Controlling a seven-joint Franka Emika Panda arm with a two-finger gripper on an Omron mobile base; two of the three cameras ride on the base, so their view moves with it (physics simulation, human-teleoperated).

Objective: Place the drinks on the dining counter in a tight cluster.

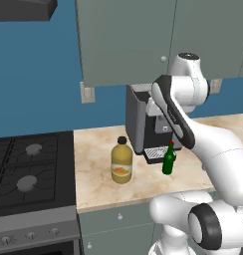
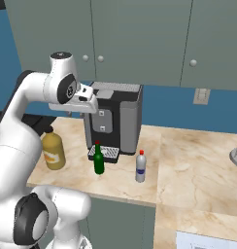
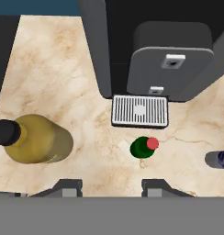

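A kitchen: stove (image 1: 29,174), coffee machine (image 2: 113,119), marble counter (image 2: 198,155), wall cabinets (image 2: 140,39).

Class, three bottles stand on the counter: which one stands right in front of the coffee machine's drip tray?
The slim dark green bottle with the red cap; the amber bottle and the silver-white bottle stand off to either side.

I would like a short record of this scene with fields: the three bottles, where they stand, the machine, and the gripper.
amber bottle: upright, left of the drip tray
green bottle: upright, before the coffee machine
silver-white bottle: upright, right of the green one
surface: marble kitchen counter, beside the stove
gripper: above the bottles, jaws apart, holding nothing
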